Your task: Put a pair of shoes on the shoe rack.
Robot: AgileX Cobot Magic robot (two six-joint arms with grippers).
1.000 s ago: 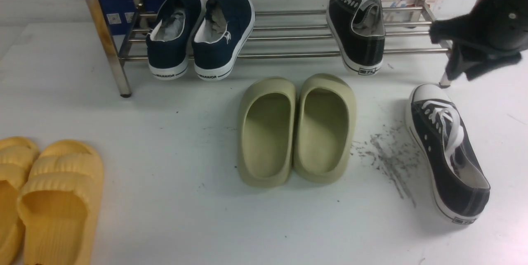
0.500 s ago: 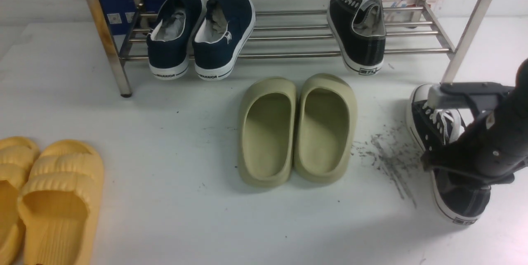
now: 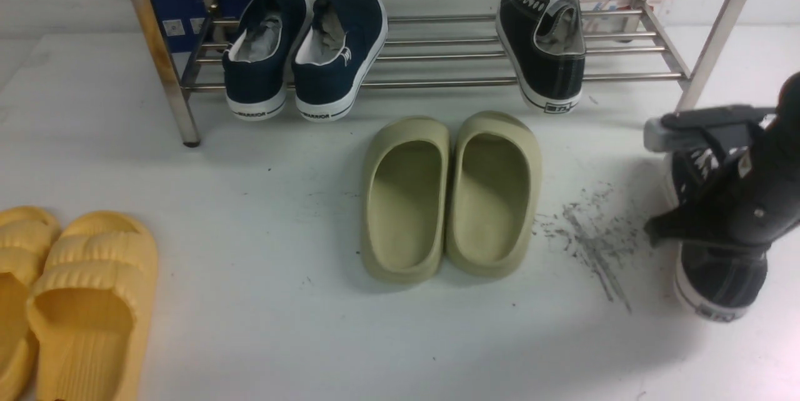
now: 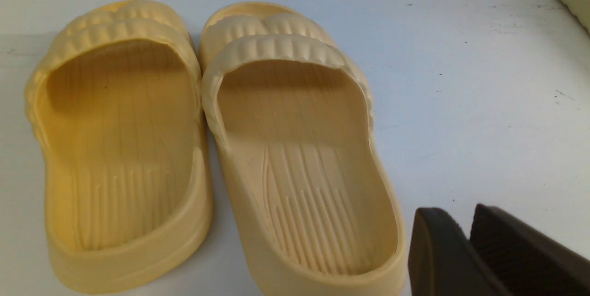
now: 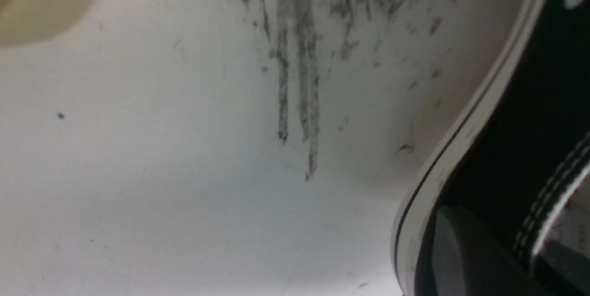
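Front view: right end effector (image 3: 709,242) clamped on black sneaker (image 3: 719,276), right side of table (image 3: 250,201), on the near side of the right leg of the shoe rack (image 3: 719,32).
Suggest lifting straight up with a firm pinch on the side wall, clearing the leg, then seating it beside its mate (image 3: 550,57) on the lower rails. Long axis near-to-far; toe points far, toward rack, heel near.

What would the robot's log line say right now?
phase: grasp | right jaws: shut on black sneaker | mate: on shoe rack
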